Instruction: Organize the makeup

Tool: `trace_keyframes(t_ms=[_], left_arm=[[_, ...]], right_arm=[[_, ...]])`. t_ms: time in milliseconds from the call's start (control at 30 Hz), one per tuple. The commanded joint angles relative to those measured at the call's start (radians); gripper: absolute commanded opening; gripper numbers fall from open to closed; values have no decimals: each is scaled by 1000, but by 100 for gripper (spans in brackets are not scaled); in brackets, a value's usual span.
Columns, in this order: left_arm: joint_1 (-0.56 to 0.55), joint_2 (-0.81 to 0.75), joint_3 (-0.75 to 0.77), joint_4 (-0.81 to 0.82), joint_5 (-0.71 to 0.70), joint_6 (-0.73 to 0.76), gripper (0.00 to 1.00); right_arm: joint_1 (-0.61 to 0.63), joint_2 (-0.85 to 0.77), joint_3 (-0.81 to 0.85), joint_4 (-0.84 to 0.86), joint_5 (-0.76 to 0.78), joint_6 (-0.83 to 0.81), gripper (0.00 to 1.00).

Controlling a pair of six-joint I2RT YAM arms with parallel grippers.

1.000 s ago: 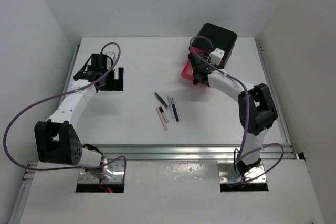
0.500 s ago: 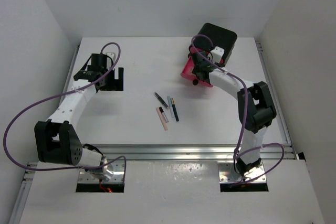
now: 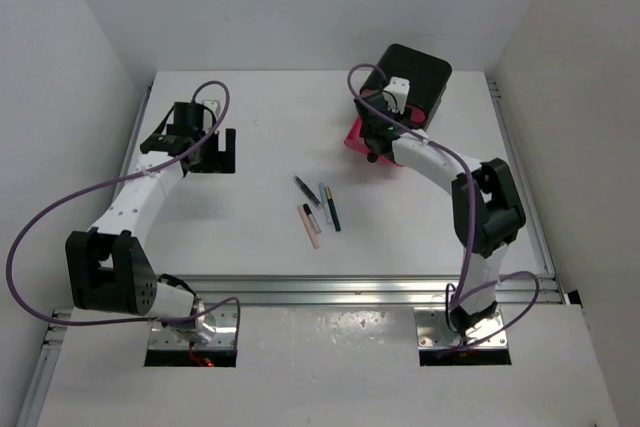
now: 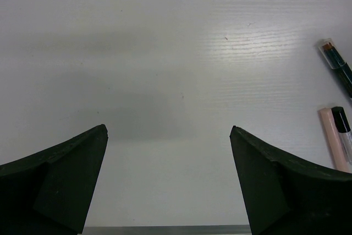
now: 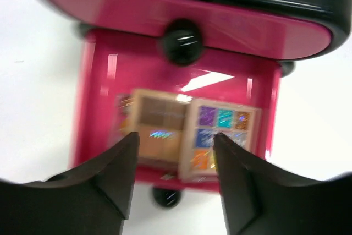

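White table (image 3: 260, 147): right gripper (image 5: 176, 138), spread and empty, hovers over open drawer (image 5: 96, 81); descending carelessly could knock palettes (image 5: 159, 122) askew; left gripper (image 4: 168, 130) likewise spread.

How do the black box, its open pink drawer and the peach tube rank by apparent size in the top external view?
1. black box, clearly the largest.
2. open pink drawer, smaller, and partly covered from view.
3. peach tube, the smallest, only a thin stick.
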Motion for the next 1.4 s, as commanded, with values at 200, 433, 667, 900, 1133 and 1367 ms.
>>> trace_keyframes(t_ms=[200, 433, 667, 900, 1133, 1367], left_arm=[[-8, -4, 3, 25, 17, 1, 100], [-8, -4, -7, 25, 26, 1, 100], [-8, -4, -7, 25, 26, 1, 100], [-8, -4, -7, 25, 26, 1, 100], [-8, -4, -7, 25, 26, 1, 100], [-8, -4, -7, 25, 17, 11, 100]], right_arm=[[104, -141, -64, -32, 56, 65, 26], [113, -86, -89, -172, 36, 225, 54], [115, -31, -60, -221, 45, 295, 63], [98, 30, -61, -143, 18, 320, 53], [92, 63, -60, -59, 44, 294, 47], [92, 81, -40, -34, 116, 280, 24]])
